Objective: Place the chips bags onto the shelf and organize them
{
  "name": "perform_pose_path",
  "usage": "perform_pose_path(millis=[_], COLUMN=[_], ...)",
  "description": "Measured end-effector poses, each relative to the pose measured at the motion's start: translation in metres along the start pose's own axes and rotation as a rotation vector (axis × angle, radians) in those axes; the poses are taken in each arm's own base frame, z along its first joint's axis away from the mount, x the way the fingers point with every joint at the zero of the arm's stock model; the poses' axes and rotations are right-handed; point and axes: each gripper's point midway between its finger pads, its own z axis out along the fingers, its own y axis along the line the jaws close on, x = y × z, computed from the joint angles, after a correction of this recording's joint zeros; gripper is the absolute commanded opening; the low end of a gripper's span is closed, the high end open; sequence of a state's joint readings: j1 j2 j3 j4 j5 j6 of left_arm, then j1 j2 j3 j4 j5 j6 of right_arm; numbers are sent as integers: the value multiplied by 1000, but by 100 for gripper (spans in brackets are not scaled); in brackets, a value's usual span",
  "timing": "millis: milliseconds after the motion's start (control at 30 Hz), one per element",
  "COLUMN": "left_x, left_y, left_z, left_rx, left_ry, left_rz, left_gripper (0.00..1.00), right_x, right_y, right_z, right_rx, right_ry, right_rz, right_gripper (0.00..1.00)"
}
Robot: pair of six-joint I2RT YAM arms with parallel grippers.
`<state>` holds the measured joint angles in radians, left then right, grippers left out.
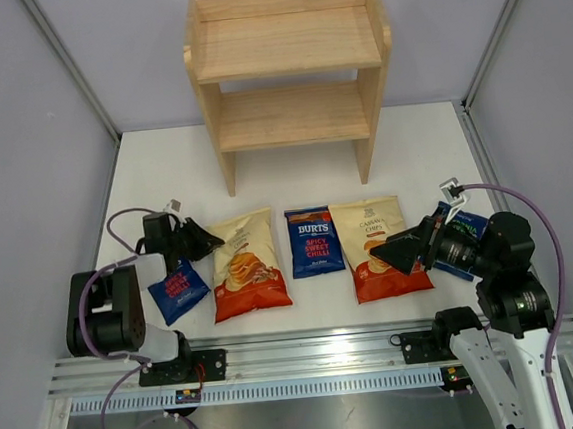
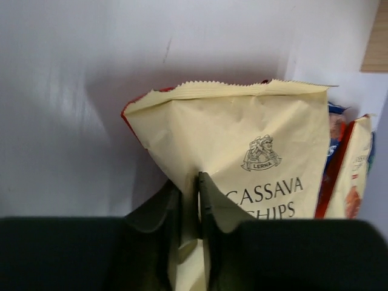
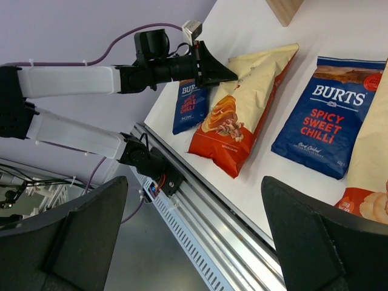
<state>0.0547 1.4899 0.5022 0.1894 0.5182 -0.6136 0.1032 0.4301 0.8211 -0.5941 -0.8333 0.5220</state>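
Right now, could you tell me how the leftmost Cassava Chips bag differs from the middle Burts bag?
The leftmost Cassava Chips bag is cream and red-orange; the middle Burts bag is dark blue. The Cassava bag is larger than the Burts bag. The left gripper pinches the Cassava bag's edge; the Burts bag is untouched. Both lie face up on the table, not yet shelved.

walls (image 1: 20,147): pale lilac-grey | table (image 1: 422,152): white | near edge: aluminium rail (image 1: 309,358) | light: even
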Motion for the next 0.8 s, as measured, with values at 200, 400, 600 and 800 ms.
perform_pose_path(millis=[200, 400, 600, 800], left_x=[4, -1, -12, -20], left_y=[-20, -50, -98, -142], left_z=[-29, -60, -101, -135], left_rx=[75, 177, 312, 415], left_ry=[-101, -213, -319, -362], left_rz=[-12, -22, 35, 66], left_gripper=[0, 0, 0, 0], right_x=[12, 43, 67, 84], right_y=[-24, -71, -62, -55], right_z=[22, 62, 99, 129], right_rx=[-45, -60, -147, -204], right_ry=[5, 76, 159, 175], right_rz=[138, 390, 354, 299], right_gripper=[99, 99, 99, 100])
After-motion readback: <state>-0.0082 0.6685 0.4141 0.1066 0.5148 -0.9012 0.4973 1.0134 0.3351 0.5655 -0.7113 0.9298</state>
